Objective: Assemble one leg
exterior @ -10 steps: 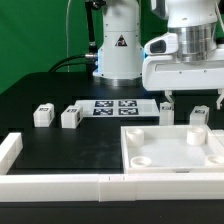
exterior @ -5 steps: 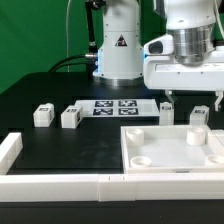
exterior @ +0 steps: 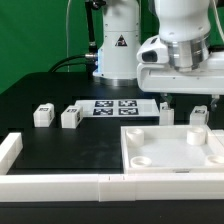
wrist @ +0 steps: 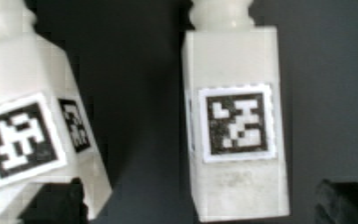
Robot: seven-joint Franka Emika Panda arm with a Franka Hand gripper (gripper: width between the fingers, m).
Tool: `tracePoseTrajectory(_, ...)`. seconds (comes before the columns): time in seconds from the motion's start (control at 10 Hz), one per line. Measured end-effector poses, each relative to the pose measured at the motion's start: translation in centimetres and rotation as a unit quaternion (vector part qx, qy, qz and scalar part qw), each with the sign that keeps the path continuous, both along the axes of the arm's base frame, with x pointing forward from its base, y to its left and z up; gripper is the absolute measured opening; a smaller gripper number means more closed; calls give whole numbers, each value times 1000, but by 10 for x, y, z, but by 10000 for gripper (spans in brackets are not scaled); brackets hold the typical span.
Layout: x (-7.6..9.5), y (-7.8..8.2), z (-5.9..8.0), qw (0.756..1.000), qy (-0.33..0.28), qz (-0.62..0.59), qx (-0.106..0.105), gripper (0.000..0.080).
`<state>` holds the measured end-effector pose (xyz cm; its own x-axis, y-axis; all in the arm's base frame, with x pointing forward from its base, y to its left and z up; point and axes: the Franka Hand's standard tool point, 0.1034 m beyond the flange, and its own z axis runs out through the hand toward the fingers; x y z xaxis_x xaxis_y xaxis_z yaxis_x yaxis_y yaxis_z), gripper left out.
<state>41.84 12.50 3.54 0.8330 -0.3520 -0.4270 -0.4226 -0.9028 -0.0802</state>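
Hovering over the leg (wrist: 229, 110), fingers (wrist: 51, 203) wide open, gripping nothing, another leg (wrist: 34, 100) beside

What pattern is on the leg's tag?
Black-and-white square code on the leg; clearest in wrist view.

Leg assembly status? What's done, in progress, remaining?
Done: nothing yet. The large flat white square panel shows only empty corner sockets. In hand: the gripper hovers above one small white tagged plastic leg, jaws open to either side, nothing gripped. Left: close on that leg, lift it and seat it in a socket.
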Motion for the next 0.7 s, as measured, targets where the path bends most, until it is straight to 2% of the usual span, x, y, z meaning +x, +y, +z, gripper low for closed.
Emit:
tracePoseTrajectory(0.3,-4,3,3,993,111,10,42,649)
tracePoseTrajectory(0.4,-11,9,8,982,175,18,65,649)
tracePoseTrajectory(0.5,-7,14,8,977,201,23,75,649)
tracePoseTrajectory(0.7,-8,20,2,978,195,28,74,649)
